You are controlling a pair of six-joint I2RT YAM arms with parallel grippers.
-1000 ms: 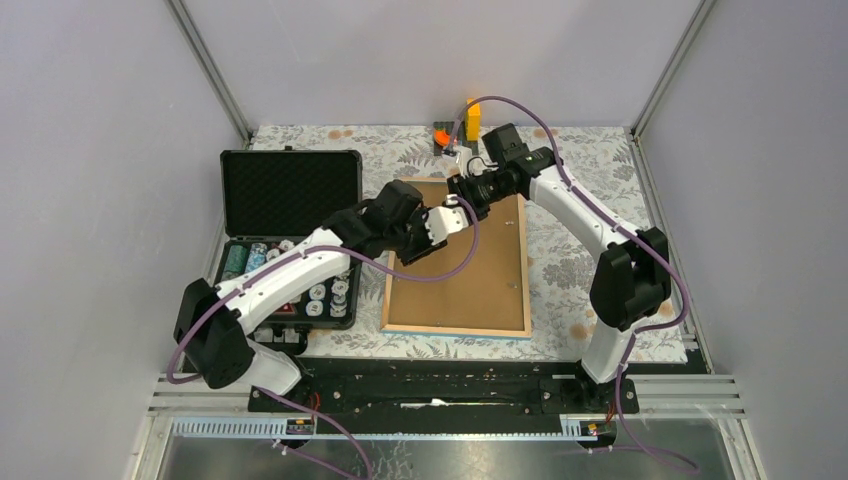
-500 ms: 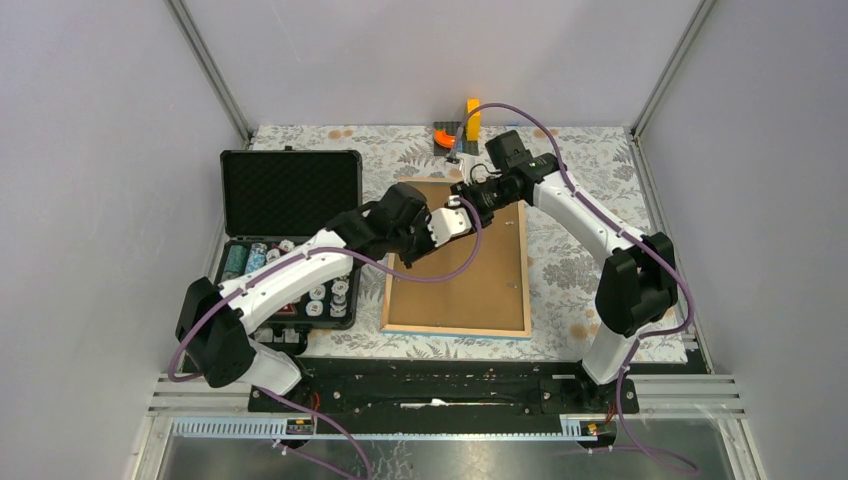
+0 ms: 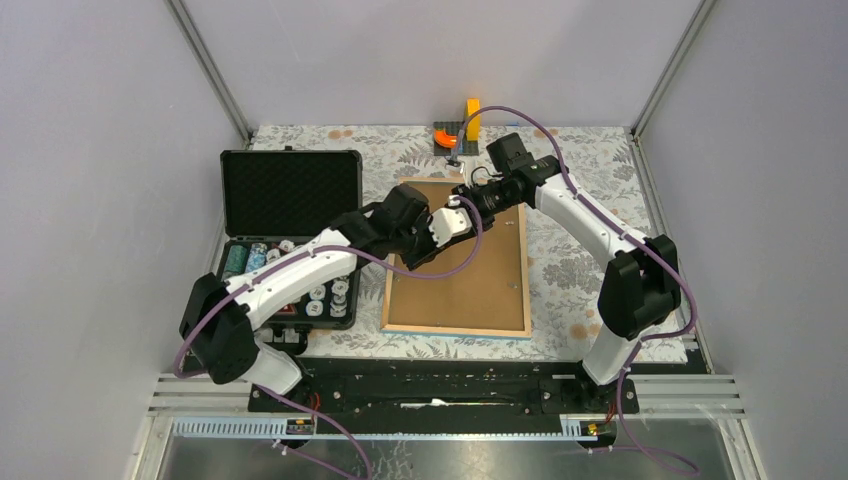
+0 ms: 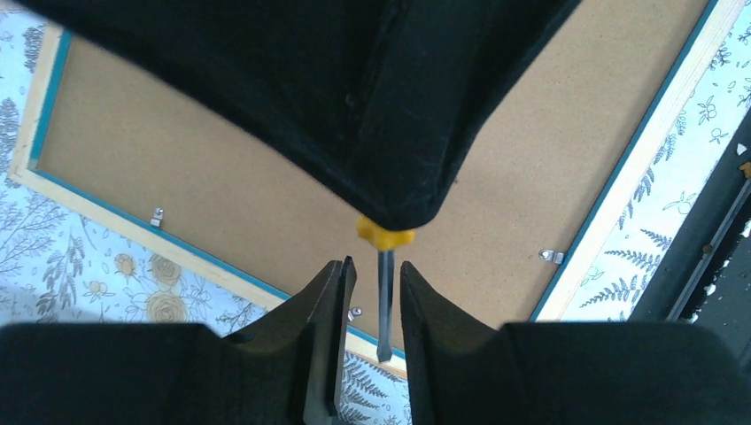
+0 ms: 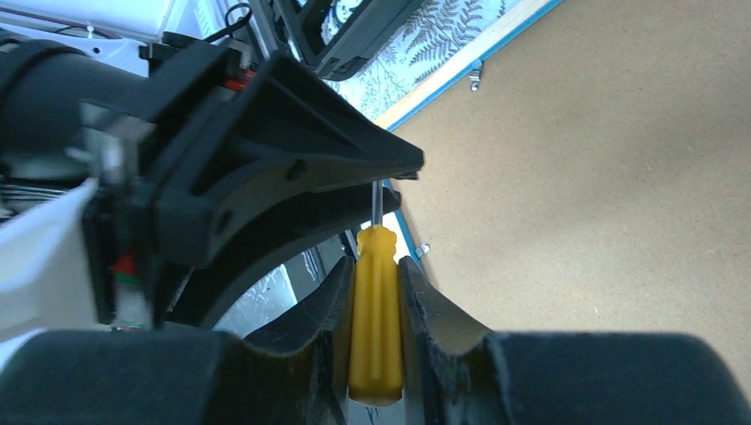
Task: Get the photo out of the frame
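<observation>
The right gripper [image 5: 374,266] is clamped on the yellow handle of a screwdriver [image 5: 375,328], whose thin metal shaft runs out between the fingers of the left gripper [image 4: 374,264]. The left wrist camera shows those fingers standing slightly apart on either side of the shaft, with a gap on each side. The two tools meet tip to tip above the far left part of the frame [image 3: 470,280].

The frame lies back-up near the middle of the table [image 3: 580,200], its brown fibreboard panel showing inside a pale wooden rim with a thin blue line. Small metal clips [image 4: 551,257] sit along its edges. The photo cannot be seen under the backing.

A black case [image 3: 290,190] stands open along the left edge, its foam-lined lid raised toward the far left corner. Its tray holds small round containers [image 3: 250,258] whose labels are too small to read. An orange piece [image 3: 446,135] and a yellow block [image 3: 472,118] sit at the far edge, just beyond the right wrist. A purple cable [image 3: 440,275] from the left arm loops over the backing.

Since a second ago the right wrist has drawn back from the far edge toward the frame, leaving the orange piece in plainer view. The left gripper has barely shifted, and the frame lies where it was.
</observation>
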